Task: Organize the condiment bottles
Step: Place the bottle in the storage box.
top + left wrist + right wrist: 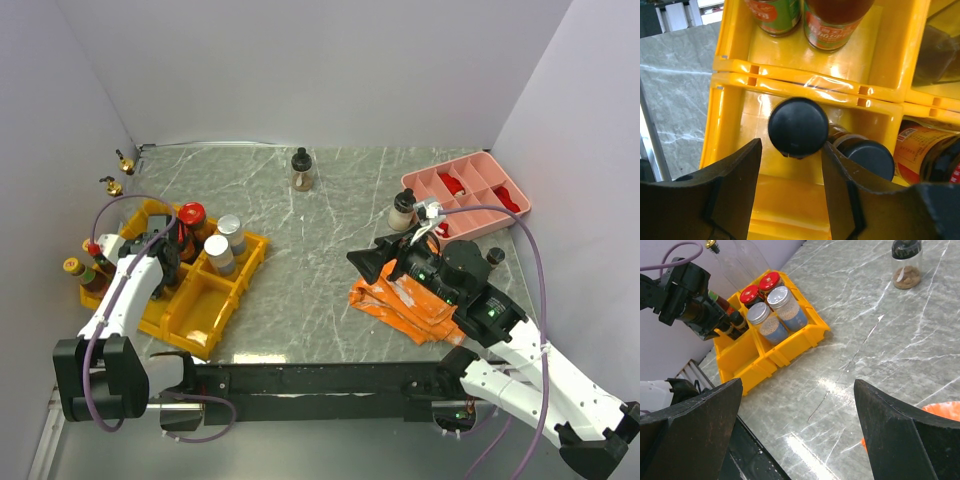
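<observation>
Left wrist: left tool (791,147) loose around black-capped bottle (798,125), in yellow bin (790,80); right tool (797,384) released wide

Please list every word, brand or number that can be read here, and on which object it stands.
No text can be read with certainty.
green-label bottle: print blurred and cut off.
red-label bottle: print blurred.
orange-label bottle: print too small to read.

Nothing can be read for certain. In the left wrist view, the green-labelled bottle (774,11) and the red-labelled bottle (832,31) carry pale lettering, cut off and blurred. The dark bottle (920,152) at the right edge bears an orange label with print too fine to make out.
</observation>
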`<state>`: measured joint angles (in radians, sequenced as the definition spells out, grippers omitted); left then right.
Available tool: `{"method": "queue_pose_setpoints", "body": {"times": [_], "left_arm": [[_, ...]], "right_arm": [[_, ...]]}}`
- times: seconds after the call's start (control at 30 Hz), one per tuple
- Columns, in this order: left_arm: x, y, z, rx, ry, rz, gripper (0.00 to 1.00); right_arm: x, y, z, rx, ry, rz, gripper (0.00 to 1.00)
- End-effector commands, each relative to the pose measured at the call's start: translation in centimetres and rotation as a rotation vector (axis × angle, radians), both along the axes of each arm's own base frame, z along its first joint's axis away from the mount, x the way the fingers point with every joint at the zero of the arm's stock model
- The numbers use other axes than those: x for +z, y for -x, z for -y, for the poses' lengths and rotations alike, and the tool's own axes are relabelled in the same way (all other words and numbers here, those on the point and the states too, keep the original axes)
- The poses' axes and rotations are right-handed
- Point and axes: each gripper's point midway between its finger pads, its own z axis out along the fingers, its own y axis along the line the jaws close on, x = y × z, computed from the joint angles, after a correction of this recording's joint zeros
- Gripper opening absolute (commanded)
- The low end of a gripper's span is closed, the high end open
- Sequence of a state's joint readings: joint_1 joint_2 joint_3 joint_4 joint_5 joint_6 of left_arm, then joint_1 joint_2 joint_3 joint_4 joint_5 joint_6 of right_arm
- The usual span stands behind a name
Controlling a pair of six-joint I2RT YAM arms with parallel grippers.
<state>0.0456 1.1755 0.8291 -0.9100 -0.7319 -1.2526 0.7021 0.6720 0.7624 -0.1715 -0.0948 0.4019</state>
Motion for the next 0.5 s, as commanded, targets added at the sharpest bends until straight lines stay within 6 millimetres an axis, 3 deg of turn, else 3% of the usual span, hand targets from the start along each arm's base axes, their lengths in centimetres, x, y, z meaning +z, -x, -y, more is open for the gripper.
{"method": "queue_pose_setpoints", "body": {"times": [0.0,0.27,0.47], "left_arm": [[1.6,-0.3,-0.6,0.054,-0.024,0.041,0.56],[4.2,0.1,-0.8,0.063,-0.034,0.064,0.56],[8.5,-1.1,-0.5,0.047,-0.022,0.199,0.57]], "right_arm": [[1.0,-0.3,0.0,-0.005,-0.024,0.043,1.00],[1.1,-0.1,-0.1,0.007,-0.028,0.043,1.00],[0.9,-0.1,-0.6,0.021,-0.032,0.022,1.00]]}}
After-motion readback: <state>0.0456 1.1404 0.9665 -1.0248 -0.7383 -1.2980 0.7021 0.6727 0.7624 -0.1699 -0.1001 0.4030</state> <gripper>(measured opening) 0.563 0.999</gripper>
